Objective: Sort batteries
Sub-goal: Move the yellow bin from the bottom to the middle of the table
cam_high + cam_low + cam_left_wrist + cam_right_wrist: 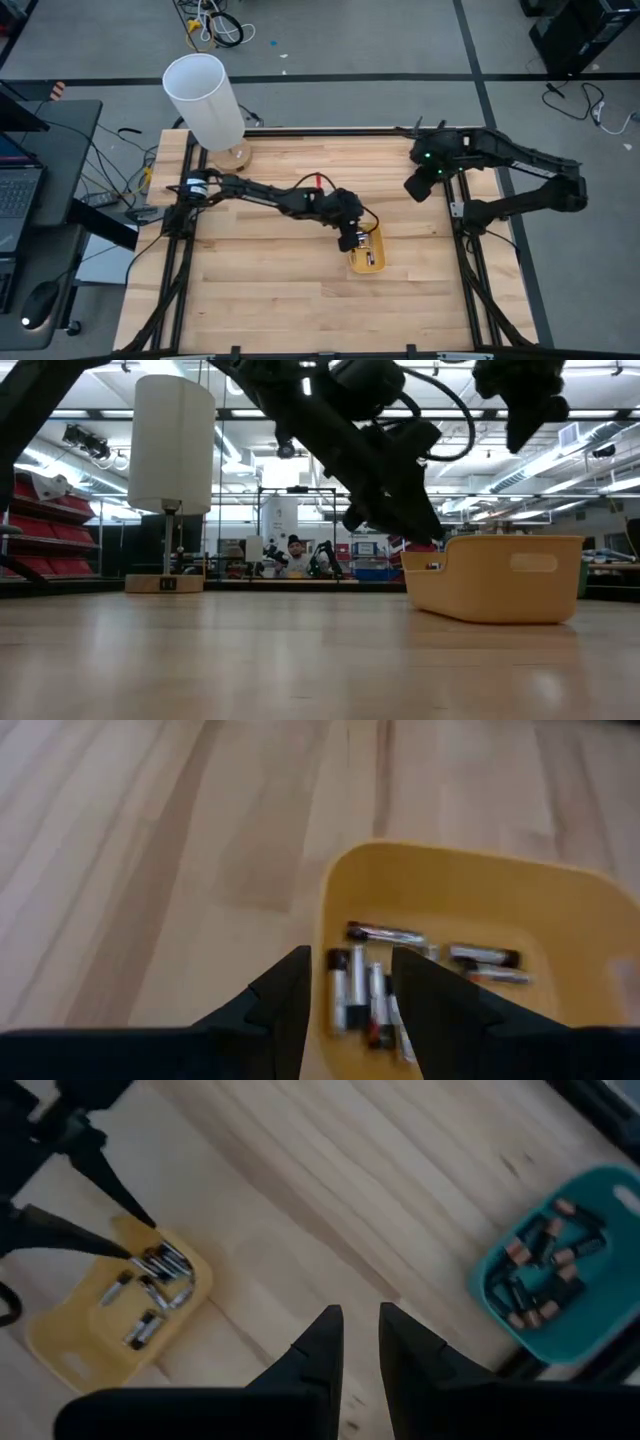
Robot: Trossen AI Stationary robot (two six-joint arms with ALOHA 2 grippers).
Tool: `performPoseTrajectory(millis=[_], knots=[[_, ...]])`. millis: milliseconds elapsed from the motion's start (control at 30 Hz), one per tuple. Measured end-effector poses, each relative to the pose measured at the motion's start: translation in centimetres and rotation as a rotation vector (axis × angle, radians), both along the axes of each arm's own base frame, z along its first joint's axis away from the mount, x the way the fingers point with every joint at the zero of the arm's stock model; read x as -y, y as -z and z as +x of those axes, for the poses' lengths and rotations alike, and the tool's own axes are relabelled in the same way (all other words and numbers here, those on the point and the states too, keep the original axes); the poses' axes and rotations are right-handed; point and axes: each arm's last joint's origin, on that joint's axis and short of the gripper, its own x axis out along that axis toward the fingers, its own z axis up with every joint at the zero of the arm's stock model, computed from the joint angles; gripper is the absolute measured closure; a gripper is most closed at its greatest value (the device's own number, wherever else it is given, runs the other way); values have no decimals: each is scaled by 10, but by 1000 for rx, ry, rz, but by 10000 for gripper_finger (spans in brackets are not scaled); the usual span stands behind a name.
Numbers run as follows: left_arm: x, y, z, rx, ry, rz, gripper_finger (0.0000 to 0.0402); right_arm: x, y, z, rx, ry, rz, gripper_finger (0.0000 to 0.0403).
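A yellow tray (366, 252) sits on the wooden table right of centre and holds several batteries (372, 988), silvery and dark, lying on its floor. My left gripper (350, 956) hangs open over the tray's left end, slanting down, with batteries showing below the gap and nothing between its fingers. A teal tray (560, 1265) with more batteries (545, 1270) appears clearly only in the right wrist view. My right gripper (360, 1325) is raised high at the table's far right (418, 186). Its fingers stand a narrow gap apart with only bare wood showing between them.
A white cylindrical lamp (206, 98) on a wooden base stands at the table's far left corner. Bare tabletop lies in front of and to the left of the yellow tray. Black frame rails run along the table's left and right edges. Beyond the table, a person shows far off in the room.
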Motion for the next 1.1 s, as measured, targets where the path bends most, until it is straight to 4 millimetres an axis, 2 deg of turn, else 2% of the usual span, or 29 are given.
performPoseTrajectory(millis=[133, 267, 433, 667, 767, 867, 1100], knots=[[-6, 12, -3, -77, 16, 27, 245, 0, 14, -14, -14, 61, 28, 348], [-12, 16, -7, -141, 45, 70, 255, -2, 33, -17, -51, 117, 98, 353], [-21, 18, -9, -163, 70, 88, 306, -5, 47, -13, -51, 147, 134, 365], [-30, 12, -15, -268, 91, 99, 385, -5, 46, -8, 7, 167, 133, 371], [-37, 9, -19, -345, 92, 107, 389, -3, 47, -6, 4, 173, 112, 371], [-46, 6, -26, -428, 89, 110, 374, 0, 48, -5, -2, 180, 71, 373], [-61, 7, -43, -601, 68, 118, 364, 10, 54, 7, -27, 152, 16, 380]])
